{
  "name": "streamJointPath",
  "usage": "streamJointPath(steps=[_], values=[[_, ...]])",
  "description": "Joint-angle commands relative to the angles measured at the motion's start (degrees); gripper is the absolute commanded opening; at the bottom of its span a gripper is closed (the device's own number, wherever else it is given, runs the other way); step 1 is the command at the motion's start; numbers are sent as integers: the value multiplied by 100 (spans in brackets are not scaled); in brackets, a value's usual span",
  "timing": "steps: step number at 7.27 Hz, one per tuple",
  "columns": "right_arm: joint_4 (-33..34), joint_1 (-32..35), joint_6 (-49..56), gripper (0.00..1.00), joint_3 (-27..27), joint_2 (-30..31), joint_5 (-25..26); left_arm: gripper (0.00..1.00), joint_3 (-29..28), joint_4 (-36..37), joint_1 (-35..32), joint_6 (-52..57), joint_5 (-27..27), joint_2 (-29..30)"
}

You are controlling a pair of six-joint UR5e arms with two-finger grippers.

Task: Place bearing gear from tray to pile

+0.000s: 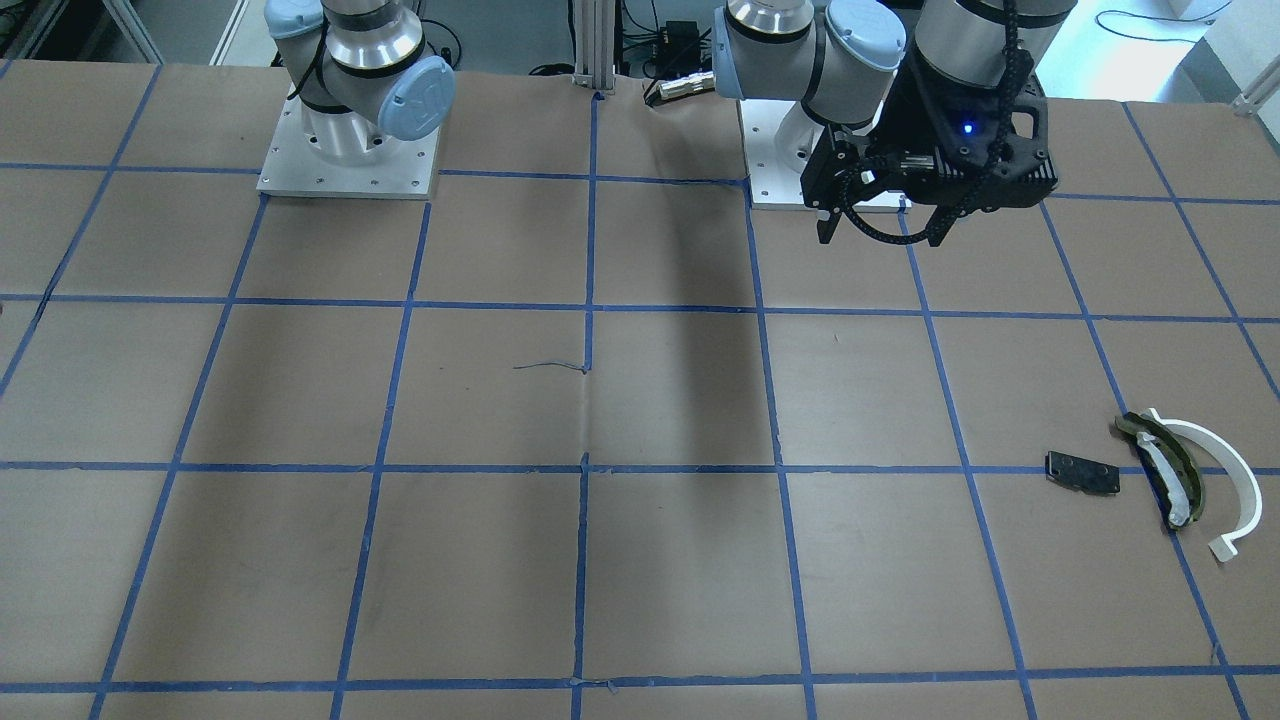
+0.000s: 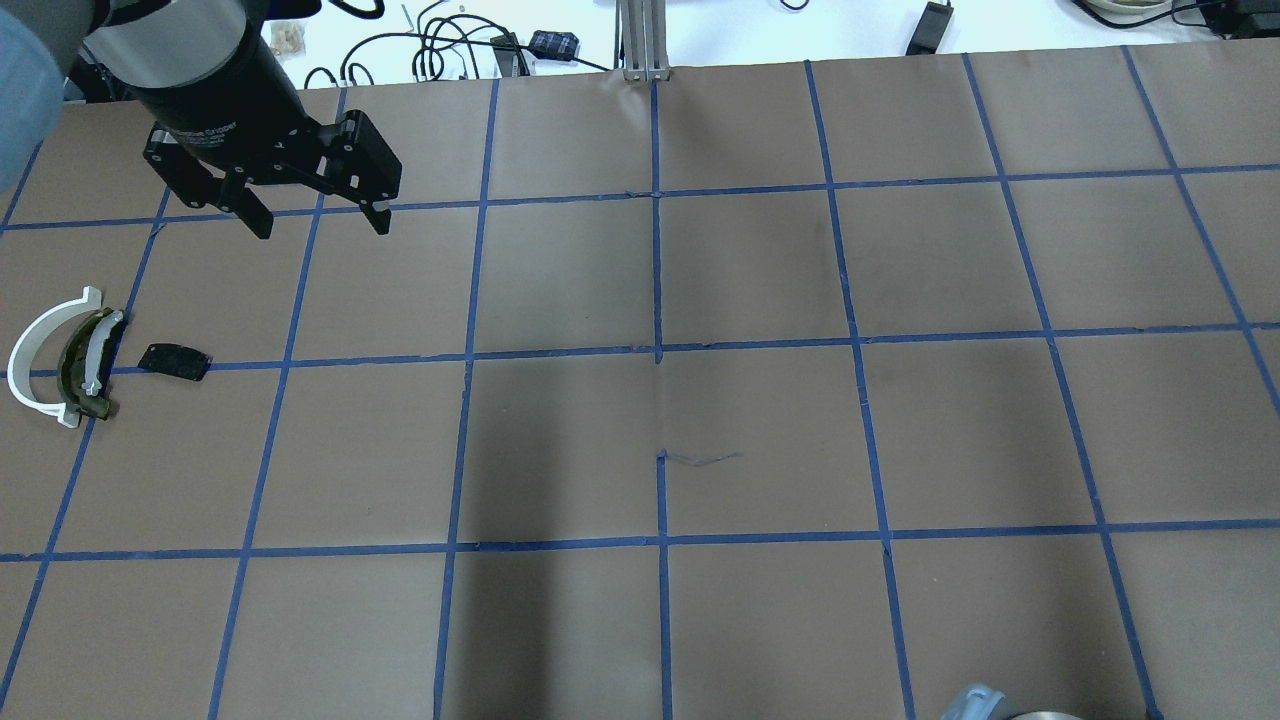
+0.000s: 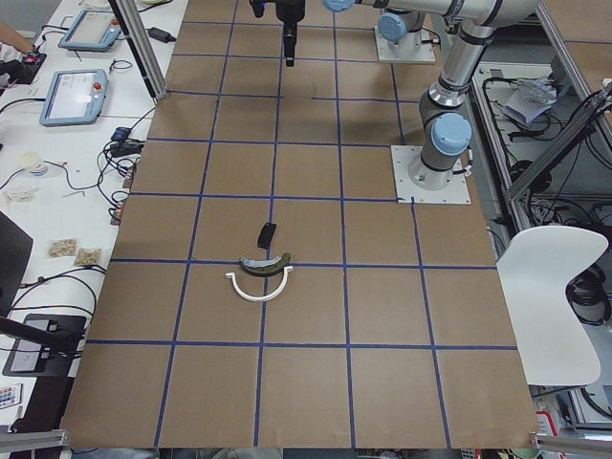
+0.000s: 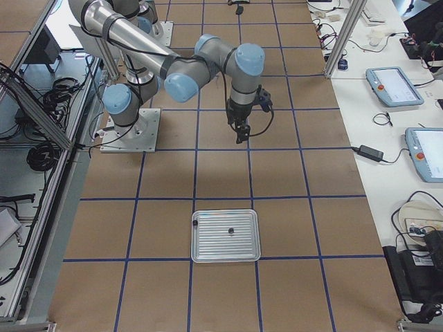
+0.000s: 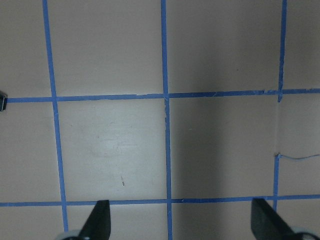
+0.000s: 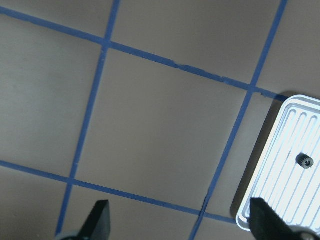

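The bearing gear, a tiny black toothed knob, lies in the ribbed metal tray; it also shows in the exterior right view. My right gripper is open and empty, and it hangs above the bare table short of the tray. The pile is a white arc, an olive curved piece and a flat black plate at the far left. My left gripper is open and empty above the table, beyond the pile; it also shows in the front view.
Brown paper with blue tape grid lines covers the table. The arm bases stand at the robot's edge. The pile also shows in the front view, with the black plate beside the olive piece. The plate's corner shows at the left wrist view's edge.
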State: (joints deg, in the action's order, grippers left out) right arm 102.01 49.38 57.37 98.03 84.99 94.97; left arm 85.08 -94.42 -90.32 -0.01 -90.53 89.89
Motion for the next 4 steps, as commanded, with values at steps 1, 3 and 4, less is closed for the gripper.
streamJointPath(steps=[1, 3, 4], values=[[1664, -1136, 1146, 96, 942, -499, -48, 100, 18, 2, 5, -8, -17, -24], [2761, -1814, 1845, 89, 1245, -1253, -101, 100, 26, 2, -30, -8, -35, -51], [3033, -2227, 2179, 91, 1210, -1492, -319, 100, 18, 2, -30, 10, -26, -51]])
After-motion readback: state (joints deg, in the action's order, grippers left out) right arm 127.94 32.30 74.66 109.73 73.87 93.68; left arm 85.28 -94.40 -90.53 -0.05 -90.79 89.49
